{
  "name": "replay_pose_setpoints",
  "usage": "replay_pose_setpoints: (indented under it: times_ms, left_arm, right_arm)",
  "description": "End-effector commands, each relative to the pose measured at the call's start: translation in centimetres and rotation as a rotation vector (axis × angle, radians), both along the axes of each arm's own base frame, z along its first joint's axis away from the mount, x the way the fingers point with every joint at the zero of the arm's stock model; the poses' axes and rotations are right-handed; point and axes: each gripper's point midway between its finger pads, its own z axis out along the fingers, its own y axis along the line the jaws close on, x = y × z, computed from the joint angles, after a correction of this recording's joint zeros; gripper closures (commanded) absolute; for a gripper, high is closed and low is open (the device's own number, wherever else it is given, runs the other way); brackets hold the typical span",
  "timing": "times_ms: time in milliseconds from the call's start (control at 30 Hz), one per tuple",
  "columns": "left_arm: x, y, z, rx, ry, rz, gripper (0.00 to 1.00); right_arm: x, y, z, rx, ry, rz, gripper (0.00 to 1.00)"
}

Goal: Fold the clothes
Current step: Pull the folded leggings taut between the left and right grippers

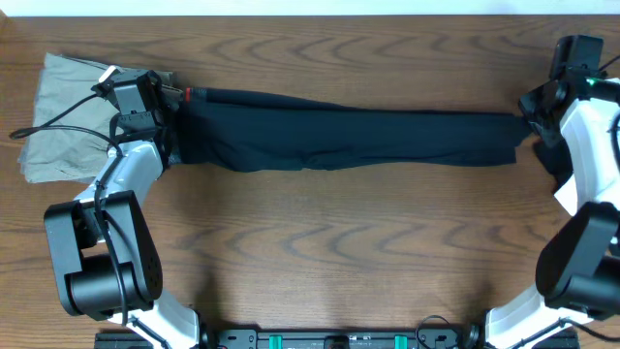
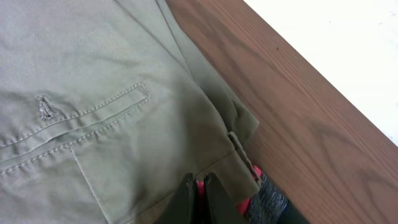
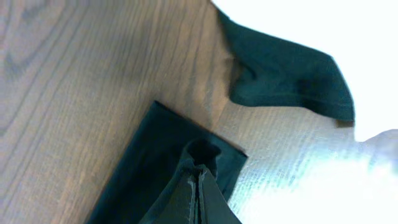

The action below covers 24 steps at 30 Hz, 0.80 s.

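Note:
The black leggings [image 1: 339, 136] lie stretched across the table from left to right, with the red-and-grey waistband [image 1: 190, 94] at the left end. My left gripper [image 1: 155, 102] is shut on the red waistband [image 2: 254, 198], which lies over the edge of khaki trousers. My right gripper [image 1: 528, 114] is shut on the leg end of the leggings [image 3: 168, 162], and a small bunch of black cloth sticks out past its fingertips [image 3: 200, 163].
Khaki trousers [image 1: 68, 116] lie at the far left under my left gripper, their back pocket in the left wrist view [image 2: 93, 106]. Another dark cloth [image 3: 280, 71] lies on the table at the right. The table's far edge [image 2: 298, 68] is close.

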Motion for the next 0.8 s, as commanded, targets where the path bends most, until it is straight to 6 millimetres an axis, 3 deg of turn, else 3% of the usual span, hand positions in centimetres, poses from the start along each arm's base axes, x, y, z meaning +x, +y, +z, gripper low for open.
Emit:
replay_pose_setpoints:
  times_ms: [0,300,767]
  left_arm:
    - [0.5,1.6,1.1,0.045,-0.016,0.040,0.93]
    - [0.5,1.6,1.1,0.044,-0.013,0.041,0.93]
    - [0.5,1.6,1.1,0.044,-0.012,0.041,0.93]
  right_arm:
    - [-0.2,-1.3,3.0,-0.081,-0.051,-0.056,0.99]
    - [-2.1,-1.3,2.4,-0.077,0.021,-0.093,0.99]
    - [-2.0,-1.1,0.7,-0.049,0.038,-0.127,0.99]
